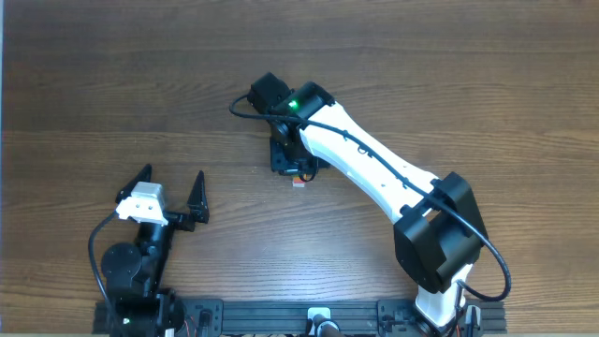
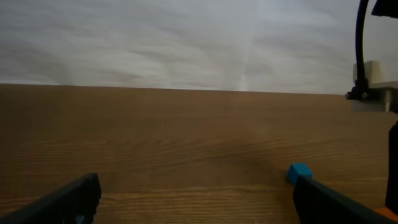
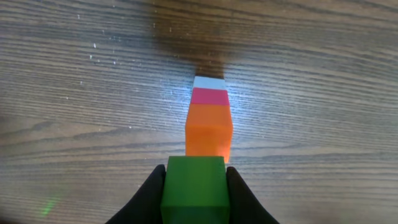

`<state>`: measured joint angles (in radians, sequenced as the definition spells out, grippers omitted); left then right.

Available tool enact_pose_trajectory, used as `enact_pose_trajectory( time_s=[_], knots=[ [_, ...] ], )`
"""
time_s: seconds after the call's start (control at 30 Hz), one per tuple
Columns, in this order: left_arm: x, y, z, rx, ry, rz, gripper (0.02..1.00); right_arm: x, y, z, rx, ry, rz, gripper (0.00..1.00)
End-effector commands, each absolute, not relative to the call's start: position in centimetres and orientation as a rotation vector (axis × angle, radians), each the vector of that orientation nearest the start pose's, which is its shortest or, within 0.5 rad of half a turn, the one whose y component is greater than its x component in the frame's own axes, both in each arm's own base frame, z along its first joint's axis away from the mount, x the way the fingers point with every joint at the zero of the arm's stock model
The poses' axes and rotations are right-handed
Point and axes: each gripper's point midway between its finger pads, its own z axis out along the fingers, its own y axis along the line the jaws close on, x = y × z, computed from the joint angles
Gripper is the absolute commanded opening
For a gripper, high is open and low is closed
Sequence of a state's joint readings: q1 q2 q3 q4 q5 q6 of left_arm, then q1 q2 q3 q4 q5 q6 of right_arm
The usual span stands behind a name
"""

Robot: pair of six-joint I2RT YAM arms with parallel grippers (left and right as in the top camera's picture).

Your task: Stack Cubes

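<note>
In the right wrist view my right gripper (image 3: pixel 194 179) is shut on a green cube (image 3: pixel 193 190). Just beyond it stands a stack with an orange cube (image 3: pixel 209 132) on top, a pink cube (image 3: pixel 209 96) under it and a pale cube (image 3: pixel 209 82) lowest. In the top view the right gripper (image 1: pixel 292 161) hangs over the table's middle, with a bit of the stack (image 1: pixel 299 181) showing at its near side. My left gripper (image 1: pixel 171 180) rests open and empty at the near left. Past one of its fingers (image 2: pixel 329 200), a blue cube (image 2: pixel 299 172) lies on the table.
The wooden table (image 1: pixel 449 84) is bare but for the stack and the blue cube. The right arm (image 1: pixel 374 168) crosses diagonally from the near right to the centre, and part of it shows in the left wrist view (image 2: pixel 373 81).
</note>
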<state>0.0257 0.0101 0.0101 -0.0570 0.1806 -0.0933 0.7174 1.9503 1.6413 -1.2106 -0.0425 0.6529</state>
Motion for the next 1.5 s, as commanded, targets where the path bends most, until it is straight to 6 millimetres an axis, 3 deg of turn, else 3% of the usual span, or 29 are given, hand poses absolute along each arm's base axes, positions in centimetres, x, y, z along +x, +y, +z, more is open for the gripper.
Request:
enact_pose_trajectory(
  time_s=[0.03, 0.5, 0.9, 1.5],
  knots=[
    [24.4, -2.5, 16.1, 0.054, 1.631, -0.194, 0.998, 28.2, 25.9, 9.6, -0.132, 3.114, 0.125, 0.009],
    [24.4, -2.5, 16.1, 0.054, 1.631, -0.194, 0.998, 28.7, 25.4, 9.4, -0.138, 3.091, 0.076, 0.009],
    [24.4, -2.5, 16.1, 0.054, 1.631, -0.194, 0.998, 29.1, 25.5, 8.0, -0.129, 3.107, 0.049, 0.009],
    [24.4, -2.5, 16.1, 0.054, 1.631, -0.194, 0.996, 29.2, 24.7, 7.9, -0.098, 3.111, 0.016, 0.012]
  ],
)
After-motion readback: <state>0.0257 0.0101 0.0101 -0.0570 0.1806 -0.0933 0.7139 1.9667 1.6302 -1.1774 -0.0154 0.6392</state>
